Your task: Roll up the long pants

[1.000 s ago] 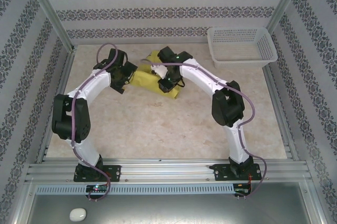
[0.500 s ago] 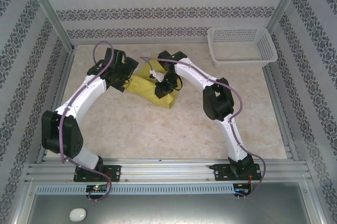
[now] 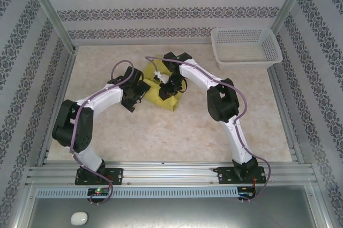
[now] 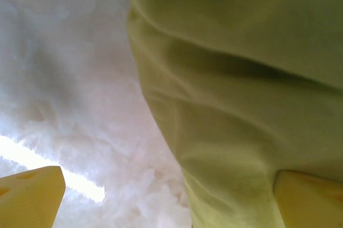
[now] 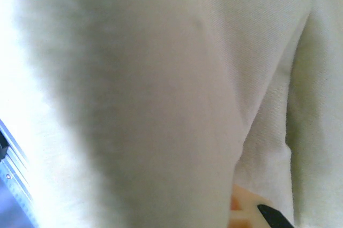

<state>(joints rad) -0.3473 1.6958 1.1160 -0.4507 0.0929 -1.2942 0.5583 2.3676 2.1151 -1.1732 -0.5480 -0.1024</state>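
The long pants [image 3: 152, 73] lie as a bunched mustard yellow-green bundle at the far middle of the table. My left gripper [image 3: 140, 91] is at the bundle's left edge. In the left wrist view its yellow fingertips [image 4: 32, 196] stand wide apart, open, with a fold of the pants [image 4: 241, 105] lying between them on the right side. My right gripper [image 3: 168, 89] is pressed down into the bundle's middle. In the right wrist view pale cloth [image 5: 161, 99] covers nearly everything. One fingertip [image 5: 247, 212] shows against it, and the gripper looks shut on the cloth.
A white mesh basket [image 3: 245, 46] stands at the far right corner. Patterned walls and metal posts close in the table [image 3: 161, 137] on three sides. The near half of the tabletop is bare marble-look surface.
My left gripper has swung from the bundle's far left side to its near left edge. The pants have been gathered into a narrower bundle. The right gripper has stayed on the cloth.
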